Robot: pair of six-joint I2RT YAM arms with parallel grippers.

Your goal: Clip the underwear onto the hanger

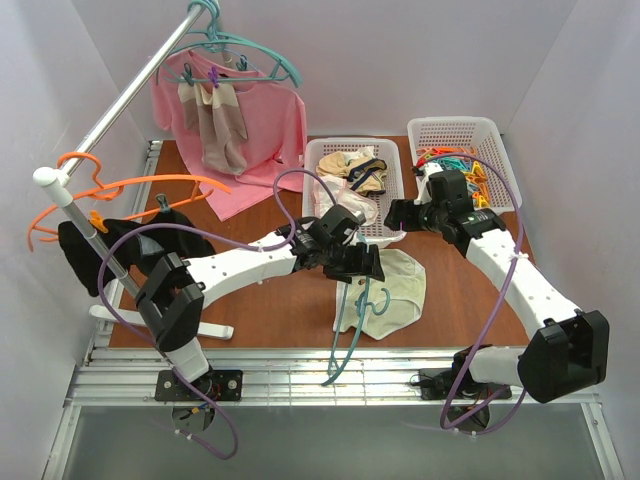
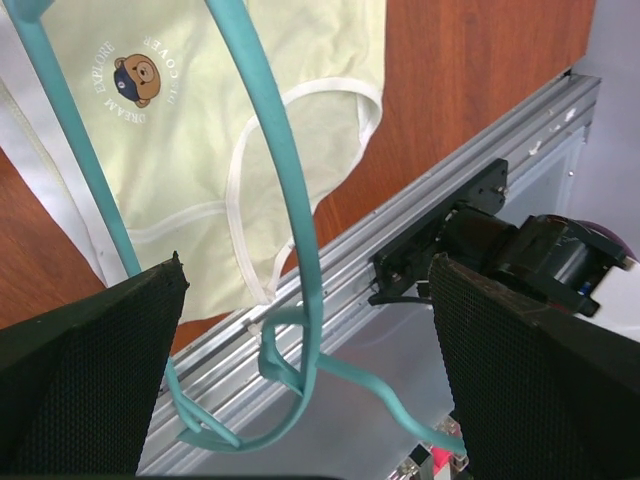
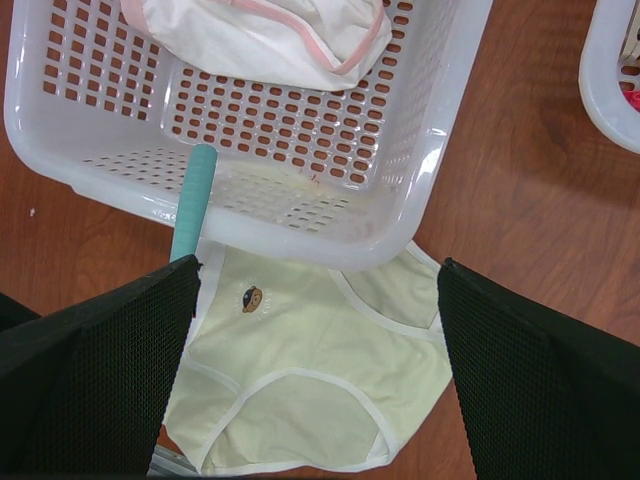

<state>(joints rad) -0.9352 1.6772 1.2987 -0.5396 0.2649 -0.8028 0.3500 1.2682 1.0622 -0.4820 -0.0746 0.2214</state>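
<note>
The pale cream-yellow underwear (image 1: pixel 400 295) lies flat on the brown table by the front edge, with a small bear print; it also shows in the left wrist view (image 2: pixel 190 130) and the right wrist view (image 3: pixel 310 380). The teal hanger (image 1: pixel 350 335) lies over its left side, one end reaching over the front rail. Its arms (image 2: pixel 290 220) run between my left fingers, and one tip (image 3: pixel 193 200) rests by the basket. My left gripper (image 1: pixel 355 265) (image 2: pixel 305 265) is open above the hanger, touching nothing. My right gripper (image 1: pixel 397 215) (image 3: pixel 320 265) is open and empty, above the underwear's far edge.
A white basket (image 1: pixel 320 160) (image 3: pixel 300 235) with pink-and-white underwear (image 3: pixel 270 40) stands just behind the briefs. A second basket (image 1: pixel 495 135) holds coloured clips. An aluminium rail (image 1: pixel 300 365) (image 2: pixel 450 170) edges the table front. A clothes rack at left carries a pink garment (image 1: pixel 265 120) and an orange hanger (image 1: pixel 120 185).
</note>
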